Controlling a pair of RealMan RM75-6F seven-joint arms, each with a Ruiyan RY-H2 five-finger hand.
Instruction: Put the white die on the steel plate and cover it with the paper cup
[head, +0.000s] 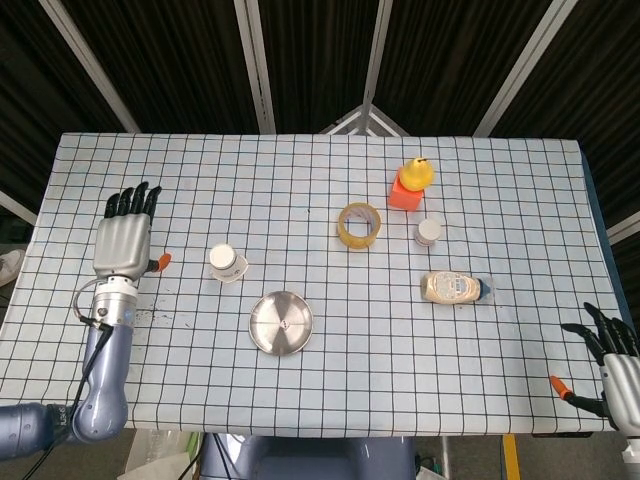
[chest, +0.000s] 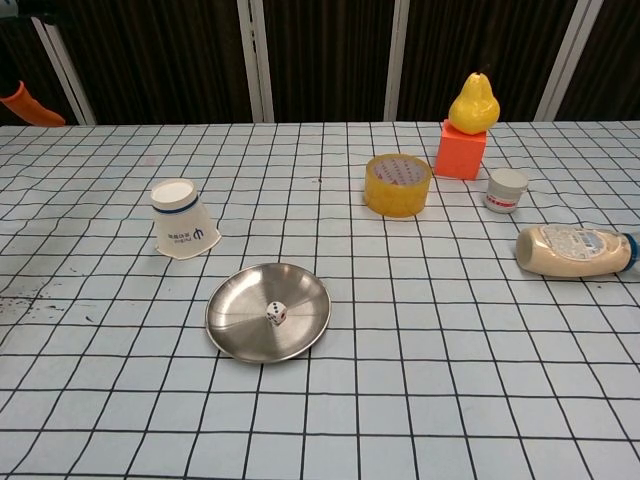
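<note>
The white die (chest: 276, 312) lies in the middle of the round steel plate (chest: 240, 335) (head: 268, 335), near the table's front. The paper cup (chest: 182, 219) (head: 226, 263) stands upside down and slightly tilted on the cloth, behind and left of the plate. My left hand (head: 122, 240) hovers flat and open near the table's left edge, well left of the cup, holding nothing; only its orange thumb tip shows in the chest view. My right hand (head: 615, 365) is open at the front right corner, far from everything.
A yellow tape roll (chest: 398, 184), an orange block (chest: 460, 148) with a yellow pear (chest: 474, 102) on it, a small white jar (chest: 505, 190) and a lying sauce bottle (chest: 573, 250) occupy the right half of the checked tablecloth.
</note>
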